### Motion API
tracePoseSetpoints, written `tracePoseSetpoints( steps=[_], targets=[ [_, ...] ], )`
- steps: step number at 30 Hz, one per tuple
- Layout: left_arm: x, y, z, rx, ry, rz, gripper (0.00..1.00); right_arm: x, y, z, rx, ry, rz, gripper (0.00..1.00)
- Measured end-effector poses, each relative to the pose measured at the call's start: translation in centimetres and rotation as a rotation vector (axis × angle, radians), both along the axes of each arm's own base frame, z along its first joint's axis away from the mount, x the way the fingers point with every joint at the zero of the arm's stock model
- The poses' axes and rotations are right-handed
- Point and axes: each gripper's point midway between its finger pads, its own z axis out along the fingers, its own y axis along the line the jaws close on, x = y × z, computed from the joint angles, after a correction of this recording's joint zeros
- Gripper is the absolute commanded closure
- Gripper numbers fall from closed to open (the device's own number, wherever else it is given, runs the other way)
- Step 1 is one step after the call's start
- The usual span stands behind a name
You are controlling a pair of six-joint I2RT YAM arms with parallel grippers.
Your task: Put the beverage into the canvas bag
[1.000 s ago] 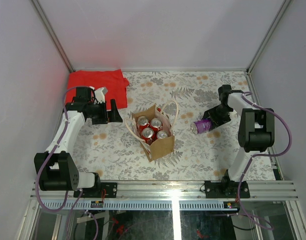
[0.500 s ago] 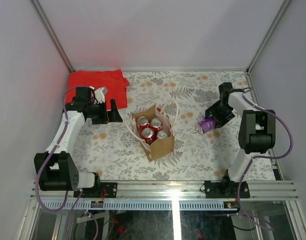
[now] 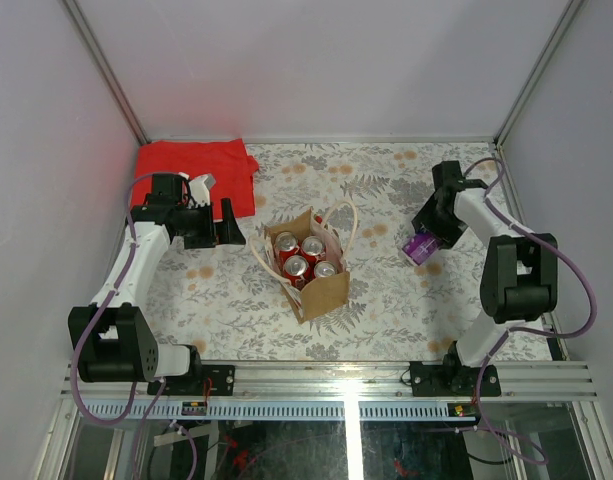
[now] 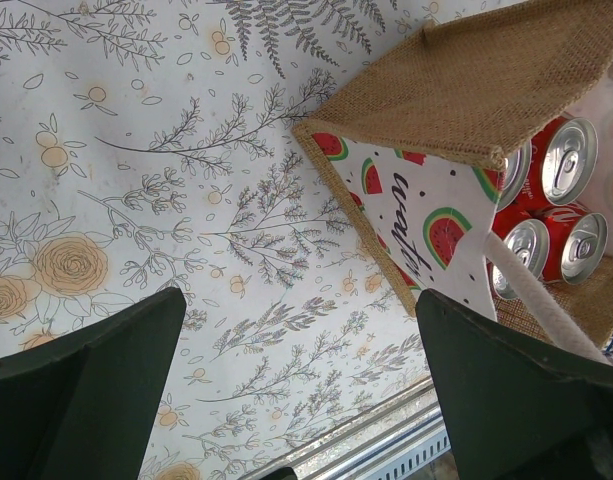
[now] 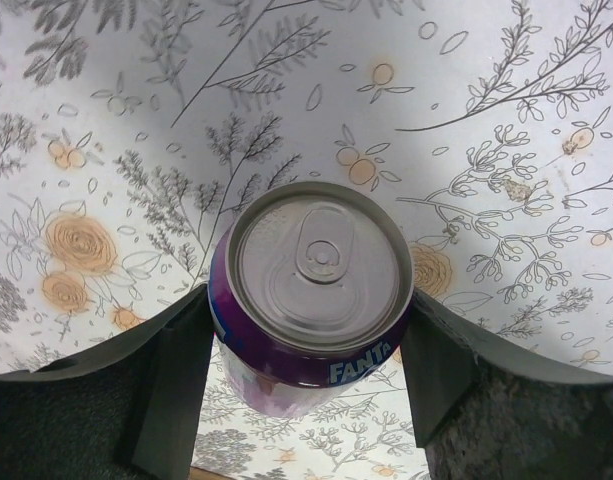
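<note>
While the right tool pinches the purple can by its sides, lid toward the wrist camera, that can is well right of the bag, over the floral surface. The bag stands mid-surface, mouth up, with four red cans inside. The left tool is spread wide, holding nothing, near the bag's left side.

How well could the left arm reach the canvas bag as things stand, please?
Probably yes: the open left gripper faces the canvas bag, with only bare tablecloth between them.
</note>
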Motion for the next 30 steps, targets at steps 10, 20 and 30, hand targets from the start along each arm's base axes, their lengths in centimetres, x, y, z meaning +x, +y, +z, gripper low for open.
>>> tracePoseSetpoints(
  steps=[10,20,30],
  targets=[
    [0.0,0.0,0.1,0.002,-0.007,-0.003,0.00,0.6,2.7,3.5,-0.199,-0.160,0.169,1.00],
    [-0.2,0.1,0.1,0.007,-0.008,-0.012,0.00,-1.0,2.2,5.8,-0.444,-0.329,0.229,1.00],
    [-1.0,0.6,-0.6,0.046,0.025,-0.027,0.00,-1.5,1.0,5.6,-0.630,-0.486,0.238,1.00]
  ],
)
